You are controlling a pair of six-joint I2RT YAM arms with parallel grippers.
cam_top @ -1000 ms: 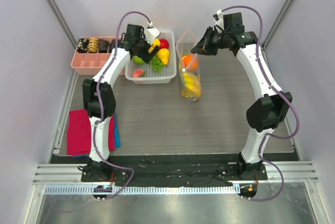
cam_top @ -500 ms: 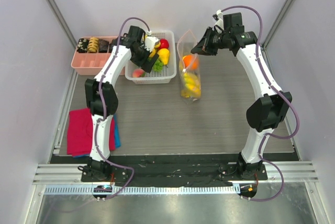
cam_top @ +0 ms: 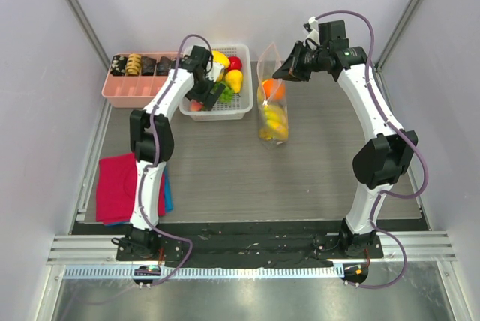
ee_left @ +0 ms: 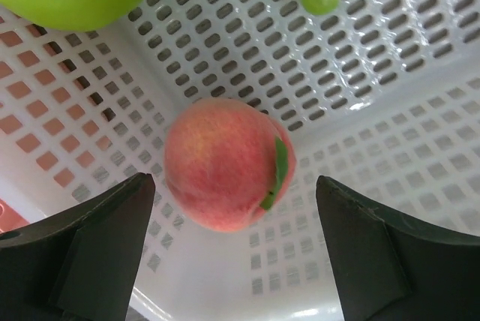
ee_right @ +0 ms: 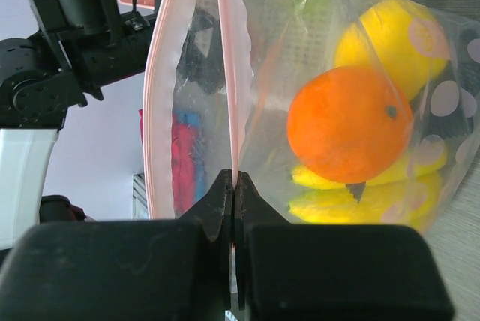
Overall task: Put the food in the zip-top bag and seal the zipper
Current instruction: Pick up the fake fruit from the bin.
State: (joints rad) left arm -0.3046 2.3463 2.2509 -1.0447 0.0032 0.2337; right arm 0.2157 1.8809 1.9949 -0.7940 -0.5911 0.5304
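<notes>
A pink peach (ee_left: 227, 163) lies in a corner of the white slatted basket (cam_top: 216, 111), and my left gripper (ee_left: 234, 250) hangs open just above it, one finger to each side, touching nothing. Yellow, red and green food (cam_top: 234, 77) also sits in that basket. The clear polka-dot zip-top bag (cam_top: 271, 100) stands to the right with an orange (ee_right: 349, 124) and yellow pieces (ee_right: 360, 201) inside. My right gripper (ee_right: 234, 180) is shut on the bag's pink zipper strip (ee_right: 229, 73), holding one side of the mouth up; the mouth gapes.
A pink divided tray (cam_top: 133, 88) with small items, mostly dark, one yellow, stands left of the basket. A red cloth (cam_top: 116, 190) over a blue one lies at the left front. Grey walls close in on both sides.
My left gripper swung down from above the basket's middle into its near left corner over the peach. The right arm and the bag stayed put.
</notes>
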